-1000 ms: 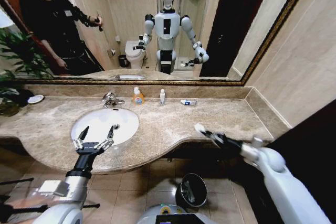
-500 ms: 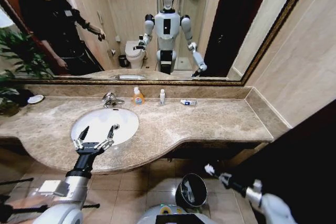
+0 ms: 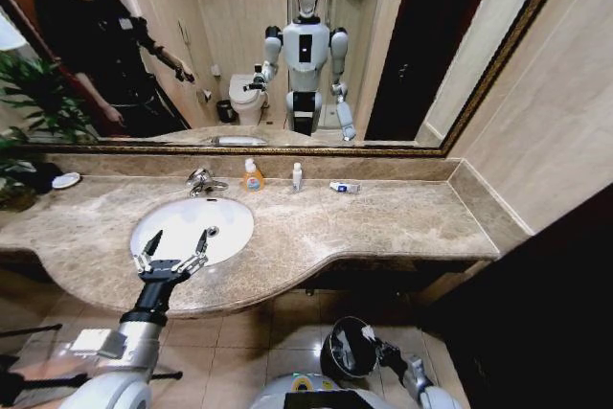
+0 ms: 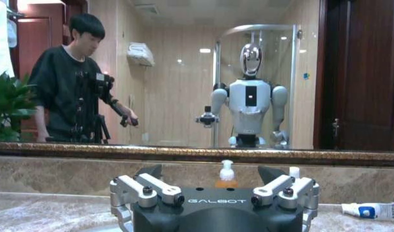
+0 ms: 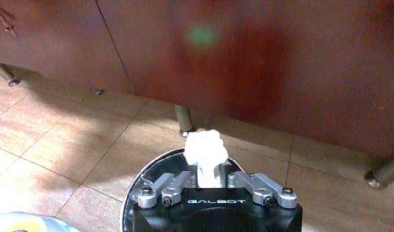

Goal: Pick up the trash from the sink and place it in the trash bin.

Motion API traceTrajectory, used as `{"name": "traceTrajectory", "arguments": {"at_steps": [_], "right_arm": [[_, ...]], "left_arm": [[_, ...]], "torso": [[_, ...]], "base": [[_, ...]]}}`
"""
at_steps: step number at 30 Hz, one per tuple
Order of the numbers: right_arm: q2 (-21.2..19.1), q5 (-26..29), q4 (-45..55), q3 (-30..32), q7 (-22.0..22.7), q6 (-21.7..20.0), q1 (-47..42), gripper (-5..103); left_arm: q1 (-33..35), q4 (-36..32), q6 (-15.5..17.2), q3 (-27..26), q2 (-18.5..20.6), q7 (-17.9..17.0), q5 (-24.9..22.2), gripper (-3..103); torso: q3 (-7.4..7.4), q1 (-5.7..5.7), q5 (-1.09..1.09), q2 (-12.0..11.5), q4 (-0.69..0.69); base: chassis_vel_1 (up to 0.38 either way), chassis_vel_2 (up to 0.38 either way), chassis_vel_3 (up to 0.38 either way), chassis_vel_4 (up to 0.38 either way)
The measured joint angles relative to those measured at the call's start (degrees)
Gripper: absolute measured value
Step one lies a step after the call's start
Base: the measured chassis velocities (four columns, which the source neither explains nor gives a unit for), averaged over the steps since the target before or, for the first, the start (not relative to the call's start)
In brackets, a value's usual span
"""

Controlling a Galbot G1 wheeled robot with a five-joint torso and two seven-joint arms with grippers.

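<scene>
One crumpled white scrap point(image 5: 205, 153) of trash is pinched between the closed fingers of the right gripper point(image 5: 210, 180), jutting out past the fingertips. A second ago this gripper was up at the counter's right end at marble height; half a second ago it had dropped below the counter edge; now it sits low by the floor, right at the rim of the trash bin point(image 3: 341, 330), with the white scrap showing just at the bin's right side. In the right wrist view the bin's dark rim curves beneath the gripper, with floor tiles and a wooden cabinet front beyond. So the carry is all but over: the scrap looks poised over or at the bin's opening, not yet let go, and I judge that release is the step in hand.

The left gripper point(image 3: 173, 251) has not moved across the three moments; it hovers over the near rim of the sink point(image 3: 237, 210) with its fingers spread wide and holding nothing. A small white tube point(image 3: 344, 187) lies on the countertop point(image 3: 402, 222) near the mirror, well apart from the basin
</scene>
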Motion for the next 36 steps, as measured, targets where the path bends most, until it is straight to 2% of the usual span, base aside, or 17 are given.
{"name": "traceTrajectory", "arguments": {"at_steps": [6,8,9,10,11,13,14,16,18,21,24,27,28,31,32,35,36], "right_arm": [[-0.19,0.55,2.18,0.34,-1.80,1.45,-1.52,50],[-0.45,1.16,3.13,0.78,-2.90,1.96,-1.77,50],[-0.87,3.43,5.05,2.29,-7.90,2.70,-2.11,61],[-1.31,6.47,6.87,4.56,-15.41,3.41,-2.25,61],[-1.31,6.47,6.87,4.56,-15.41,3.41,-2.25,61],[-2.87,15.00,9.48,10.16,-31.97,2.56,-1.92,71],[-2.87,15.00,9.48,10.16,-31.97,2.56,-1.92,71],[-4.05,22.00,13.59,13.72,-44.66,-1.13,-2.21,83],[-4.84,29.28,20.92,14.33,-48.52,-7.29,-5.06,93],[-4.92,32.23,26.69,14.53,-48.60,-10.49,-6.94,97],[-4.63,34.68,36.32,13.84,-45.74,-13.12,-8.59,100],[-3.26,38.05,48.87,10.17,-34.16,-17.36,-8.56,100],[-3.26,38.05,48.87,10.17,-34.16,-17.36,-8.56,100],[-3.91,35.82,55.46,5.79,-24.93,-22.81,-3.47,100],[-3.91,35.82,55.46,5.79,-24.93,-22.81,-3.47,100],[-9.49,33.12,57.07,-7.65,-4.09,-29.55,5.83,100],[-9.49,33.12,57.07,-7.65,-4.09,-29.55,5.83,100]], "left_arm": [[0.00,0.00,0.00,0.00,0.00,0.00,0.00,100],[0.00,0.00,0.00,0.00,0.00,0.00,0.00,100],[0.00,0.00,0.00,0.00,0.00,0.00,0.00,100],[0.00,0.00,0.00,0.00,0.00,0.00,0.00,100],[0.00,0.00,0.00,0.00,0.00,0.00,0.00,100],[0.00,0.00,0.00,0.00,0.00,0.00,0.00,100],[0.00,0.00,0.00,0.00,0.00,0.00,0.00,100],[0.00,0.00,0.00,0.00,0.00,0.00,0.00,100],[0.01,0.00,0.00,0.00,0.00,0.00,0.00,100],[0.00,0.00,0.00,0.00,0.01,0.00,0.00,100],[0.00,0.00,0.00,0.00,0.00,0.02,0.00,100],[0.00,0.00,0.00,0.00,0.00,0.00,0.00,100],[0.00,0.00,0.00,0.00,0.00,0.00,0.00,100],[0.00,0.00,0.00,0.00,0.00,0.00,0.00,100],[0.00,0.00,0.00,0.00,0.00,0.00,0.00,100],[0.00,-0.01,0.00,0.00,0.00,0.02,0.00,100],[0.00,-0.01,0.00,0.00,0.00,0.02,0.00,100]], "torso": [[0.00,0.00,0.01,0.00,-0.01],[0.00,0.00,0.01,0.00,-0.01],[0.00,0.00,0.02,0.00,-0.01],[0.00,0.00,0.02,0.00,0.00],[0.00,0.00,0.02,0.00,0.00],[0.00,0.00,0.00,0.00,-0.01],[0.00,0.00,0.00,0.00,-0.01],[0.00,0.00,0.02,0.00,0.00],[0.00,0.00,-0.02,0.00,0.00],[0.00,0.00,0.01,0.00,-0.03],[0.00,0.00,-0.03,0.00,-0.02],[0.00,0.00,-0.01,0.00,-0.01],[0.00,0.00,-0.01,0.00,-0.01],[0.00,0.00,0.01,0.00,-0.01],[0.00,0.00,0.01,0.00,-0.01],[0.01,0.00,0.03,0.00,0.01],[0.01,0.00,0.03,0.00,0.01]], "base": [[0.000,0.000,0.000,0.000],[0.000,0.000,0.000,0.000],[0.000,0.000,0.000,0.000],[0.000,0.000,0.000,0.000],[0.000,0.000,0.000,0.000],[0.000,0.000,0.000,0.000],[0.000,0.000,0.000,0.000],[0.000,0.000,0.000,0.000],[0.000,0.000,0.000,0.000],[0.000,0.000,0.000,0.000],[0.000,0.000,0.000,0.000],[0.000,0.000,0.000,0.000],[0.000,0.000,0.000,0.000],[0.000,0.000,0.000,0.000],[0.000,0.000,0.000,0.000],[0.000,0.000,0.000,0.000],[0.000,0.000,0.000,0.000]]}}
